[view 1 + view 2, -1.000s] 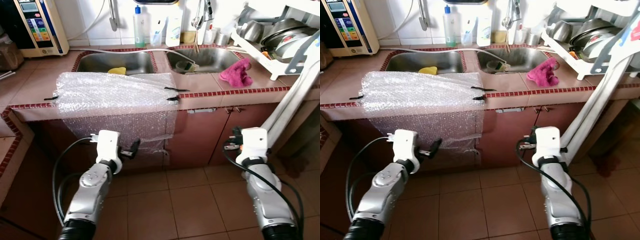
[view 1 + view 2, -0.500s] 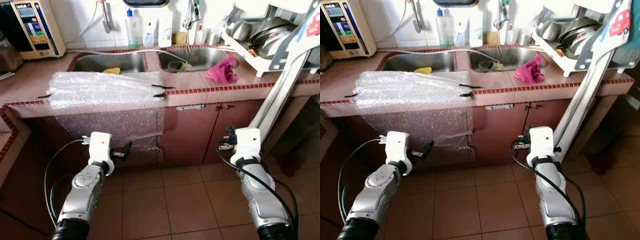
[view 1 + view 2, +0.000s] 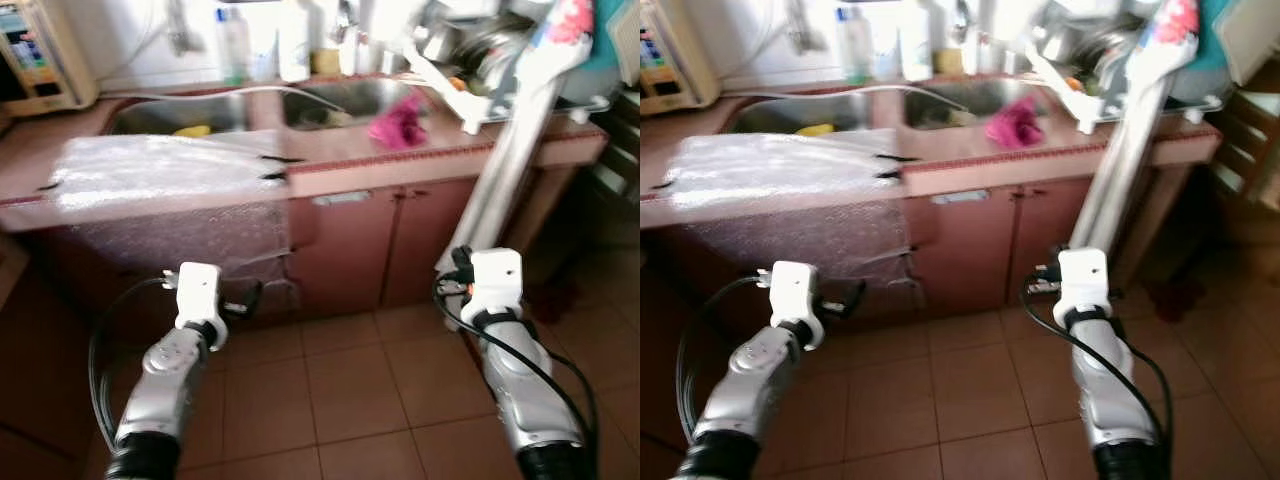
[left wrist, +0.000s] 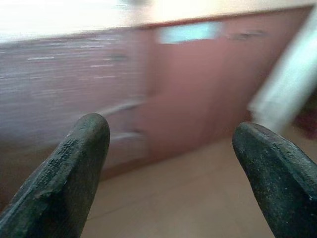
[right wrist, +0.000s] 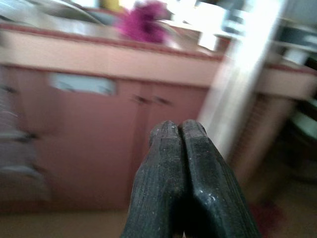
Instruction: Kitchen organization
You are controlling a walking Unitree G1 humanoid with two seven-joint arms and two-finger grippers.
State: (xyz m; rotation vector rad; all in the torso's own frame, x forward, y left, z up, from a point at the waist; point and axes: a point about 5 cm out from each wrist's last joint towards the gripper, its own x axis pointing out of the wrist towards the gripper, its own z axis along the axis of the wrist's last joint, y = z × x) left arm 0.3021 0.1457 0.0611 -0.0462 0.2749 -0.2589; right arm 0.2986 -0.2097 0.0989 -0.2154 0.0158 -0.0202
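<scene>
A tiled kitchen counter (image 3: 420,160) with a double sink (image 3: 330,100) stands ahead, blurred. A pink cloth (image 3: 397,117) lies by the right basin, and a yellow sponge (image 3: 190,130) sits in the left one. A sheet of bubble wrap (image 3: 160,170) covers the counter's left part and hangs over its front. My left gripper (image 4: 171,163) is open and empty, held low in front of the cabinet below the wrap. My right gripper (image 5: 179,134) is shut on nothing, low before the cabinet doors (image 3: 400,240).
A dish rack (image 3: 480,50) with pots stands at the counter's right end. A long white cloth hangs down past the cabinet near my right arm. Bottles (image 3: 290,40) line the back wall and a microwave oven (image 3: 30,55) stands at far left. Brown floor tiles lie below.
The whole view has swung to the right and gone blurry, so the camera moved. Both arms keep the same low pose; the grippers' states look unchanged.
</scene>
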